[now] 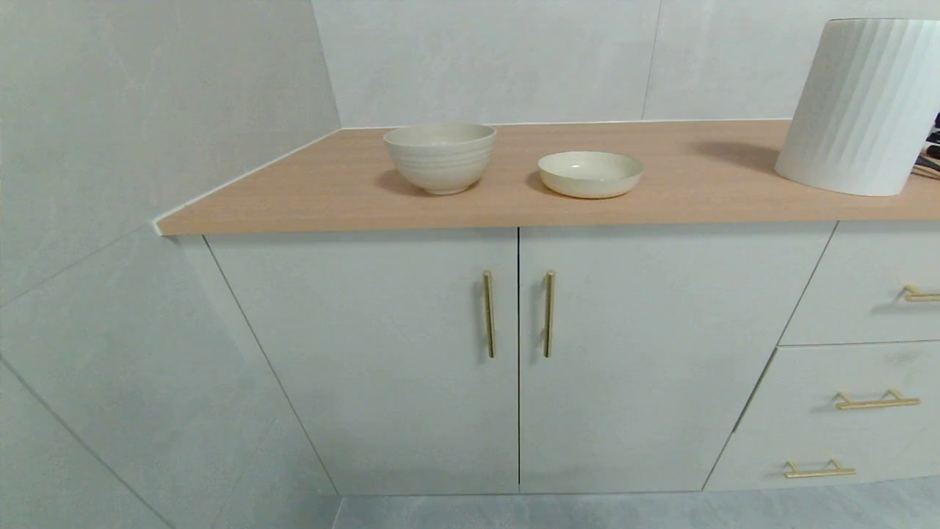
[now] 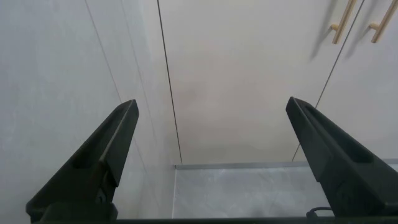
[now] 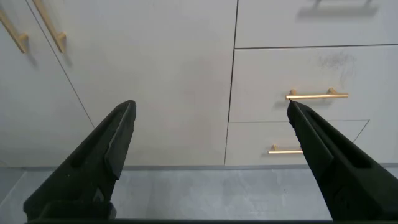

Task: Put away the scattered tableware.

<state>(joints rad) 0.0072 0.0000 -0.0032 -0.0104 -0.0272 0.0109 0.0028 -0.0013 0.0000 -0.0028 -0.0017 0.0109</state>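
Tableware sits out on the light-brown wooden bench (image 1: pixel 698 198): a deep, ribbed cream bowl (image 1: pixel 440 156) toward the wall corner and, near it on the right but apart, a shallow cream dish (image 1: pixel 590 173). Neither is put away, so I judge the task to be at its very start, with both pieces left to move. Both look empty, though the deep bowl's bottom is hidden. Below them the two pale grey cabinet doors (image 1: pixel 367 353) with slim brass handles (image 1: pixel 488 314) are shut, their contents unseen; one probably needs opening first. The left tool (image 2: pixel 210 106) and right tool (image 3: pixel 210 106) hang low before the cabinet fronts, each spread wide and holding nothing.
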